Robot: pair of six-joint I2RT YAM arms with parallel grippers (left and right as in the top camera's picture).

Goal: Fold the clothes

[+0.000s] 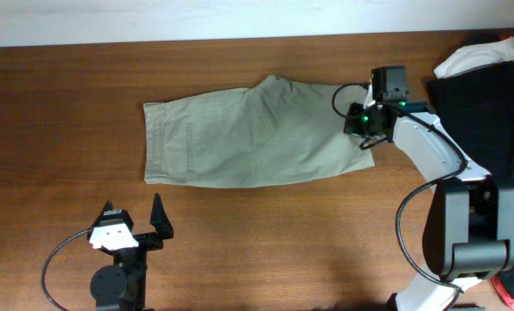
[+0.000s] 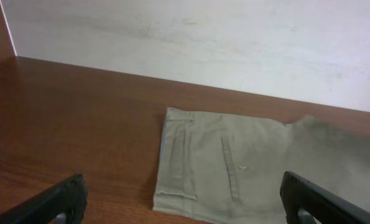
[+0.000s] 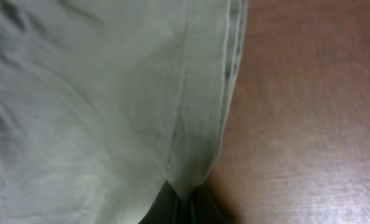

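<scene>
While the khaki shorts (image 1: 257, 138) lie folded in half lengthwise near the far edge of the bench, with the waistband (image 1: 151, 142) toward the left edge and the hem (image 1: 356, 160) toward the right, the overhead view shows the right gripper (image 1: 364, 121) down on the hem end. The left gripper (image 1: 133, 210) stands apart near the front edge, jaws wide open and holding nothing. A dark garment (image 1: 490, 104) and a white cloth (image 1: 468, 56) are piled at the far right corner. From the left wrist, the shorts (image 2: 247, 168) lie ahead, untouched, beyond the two spread fingers (image 2: 63, 202). From the right wrist, the hem (image 3: 203, 93) gathers into a small fold exactly at the dark fingertips (image 3: 172, 211), so I judge this tool is closed on it, though the fingers are blurred and almost cut off at the bottom. The first fold seems to be already made. Next, the hem must be released without dragging the cloth.
</scene>
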